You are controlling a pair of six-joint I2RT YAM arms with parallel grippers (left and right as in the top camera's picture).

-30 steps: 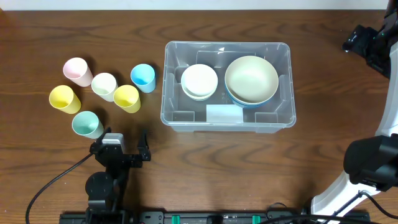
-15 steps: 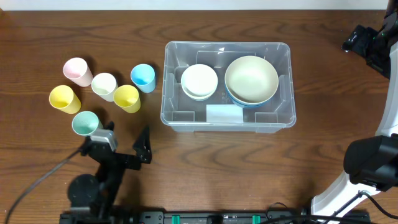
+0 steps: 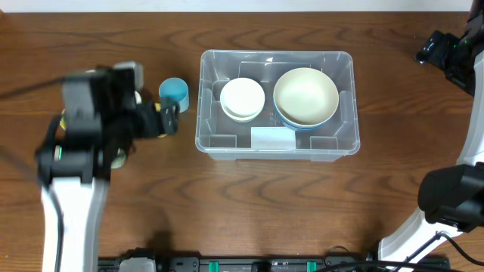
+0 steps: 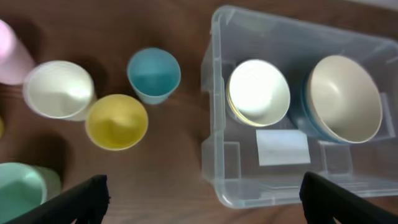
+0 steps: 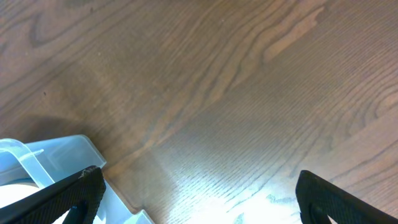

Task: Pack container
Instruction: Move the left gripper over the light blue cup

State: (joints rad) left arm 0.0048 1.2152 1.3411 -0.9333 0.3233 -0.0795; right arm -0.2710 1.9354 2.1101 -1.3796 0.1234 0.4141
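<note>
L arm point(image 3: 74, 177) has swung up from the front table edge and is now over the cup cluster. L gripper point(image 4: 200, 198) jaws spread wide, holding nothing. Reads as bowls done, cup phase starting, no cup packed yet. R gripper point(image 5: 199, 193) unmoved, parked far right off the container's corner, also spread wide and empty. Container point(image 3: 204, 106) sits centre-right on the table point(image 3: 302, 204), just right of the blue cup point(image 4: 153, 73). Counts: 1 container w/ white label point(image 4: 283, 147) on base. Inside are 2 stacks: white bowl point(image 4: 258, 92), and cream bowl point(image 4: 345, 106) on blue bowl point(image 4: 307, 109). So 3 bowls sure, maybe 1 more under the white. Cups: pink cup point(image 4: 11, 59), cream cup point(image 4: 59, 89), blue, yellow cup point(image 4: 116, 121), green cup point(image 4: 22, 183) = 5 clear, plus a yellow sliver at left edge, prob the 6th.
</note>
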